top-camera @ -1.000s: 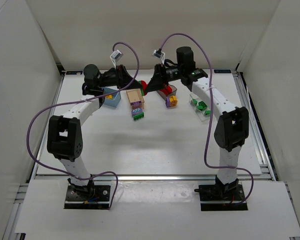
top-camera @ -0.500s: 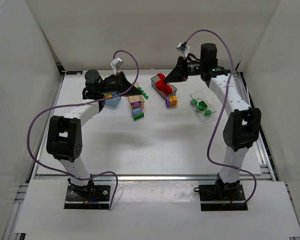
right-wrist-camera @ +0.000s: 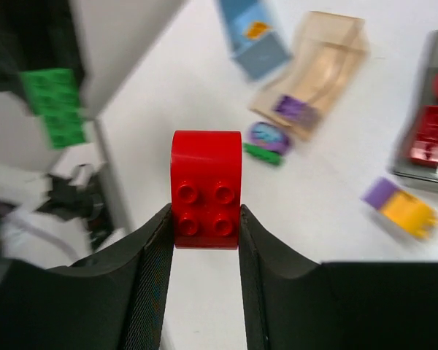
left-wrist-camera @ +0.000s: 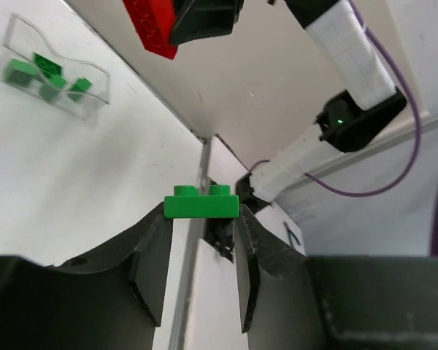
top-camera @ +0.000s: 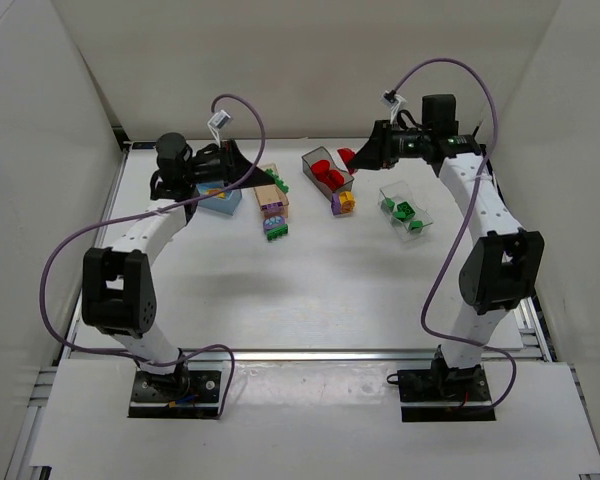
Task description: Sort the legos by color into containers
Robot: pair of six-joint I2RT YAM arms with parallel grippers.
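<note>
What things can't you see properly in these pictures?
- Top view: the left gripper, holding a green brick, covers part of the blue bin.
- Right wrist view: past the right gripper and its red brick, the dark grey bin is cut off by the right edge, and the purple-and-green clump is blurred.
- Left wrist view: the green pieces in the clear bin overlap and are too small to count.

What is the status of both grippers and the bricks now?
Left gripper shut on green brick. Right gripper shut on red brick, near dark grey bin. Nothing seen blocking.
</note>
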